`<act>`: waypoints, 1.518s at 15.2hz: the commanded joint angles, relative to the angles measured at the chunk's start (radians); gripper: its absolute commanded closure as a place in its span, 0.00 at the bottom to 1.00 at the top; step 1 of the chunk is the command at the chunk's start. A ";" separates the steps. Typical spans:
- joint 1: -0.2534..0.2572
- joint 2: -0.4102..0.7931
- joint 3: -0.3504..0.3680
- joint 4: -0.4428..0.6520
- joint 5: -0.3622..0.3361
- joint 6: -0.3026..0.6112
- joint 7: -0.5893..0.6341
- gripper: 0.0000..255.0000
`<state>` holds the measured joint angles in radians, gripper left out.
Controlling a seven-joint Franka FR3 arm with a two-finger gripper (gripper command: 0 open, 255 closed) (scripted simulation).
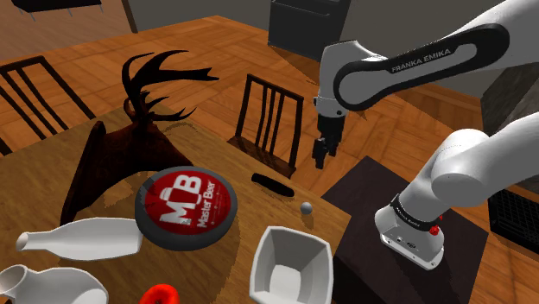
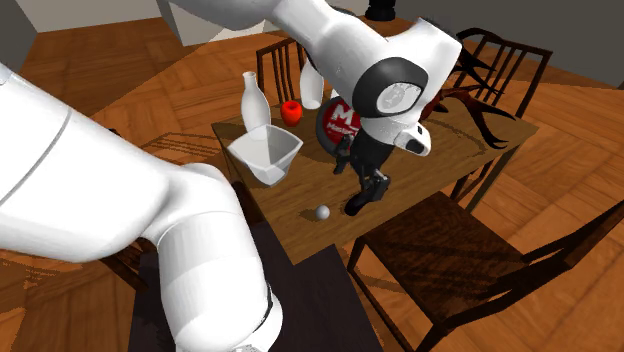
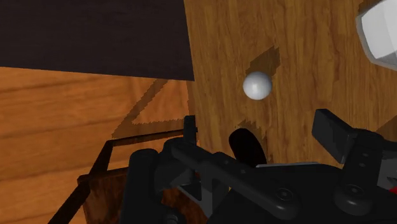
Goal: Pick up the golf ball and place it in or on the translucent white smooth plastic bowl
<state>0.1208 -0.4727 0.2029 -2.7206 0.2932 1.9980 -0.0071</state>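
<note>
The golf ball (image 1: 306,207) (image 2: 322,212) (image 3: 257,85) is a small grey-white sphere lying on the wooden table near its edge by the stand. The bowl (image 1: 289,263) (image 2: 265,155) is white and squarish, upright on the table a short way from the ball; one corner of it (image 3: 382,35) enters the wrist view. My gripper (image 1: 320,157) (image 2: 364,192) (image 3: 259,121) hangs in the air above the table, open, with nothing between its fingers. The ball lies ahead of the fingertips, untouched.
A flat black bar (image 1: 275,185) (image 3: 245,147) lies close to the ball. A round red "Master Beer" disc (image 1: 186,205), a dark antlered deer figure (image 1: 147,95), a white bottle (image 1: 82,239), a white vase (image 1: 43,289) and a red fruit (image 2: 291,112) share the table. Chairs (image 1: 268,117) (image 2: 440,250) ring it.
</note>
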 commanded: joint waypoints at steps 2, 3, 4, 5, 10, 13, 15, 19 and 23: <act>0.027 0.094 0.037 -0.019 0.033 0.106 0.007 0.00; 0.036 0.131 0.050 -0.021 0.042 0.143 0.009 0.00; 0.044 0.170 0.062 -0.021 0.051 0.180 0.011 0.00; 0.052 0.211 0.074 -0.020 0.060 0.216 0.014 0.00; 0.088 0.430 0.128 0.008 0.082 0.395 0.032 0.00; 0.097 0.488 0.138 0.007 0.087 0.453 0.034 0.00; 0.102 0.517 0.142 0.000 0.093 0.489 0.031 0.00; 0.109 0.571 0.148 -0.009 0.102 0.553 0.027 0.00; 0.110 0.571 0.148 -0.009 0.102 0.553 0.027 0.00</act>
<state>0.2303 0.0969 0.3512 -2.7294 0.3951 2.5497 0.0202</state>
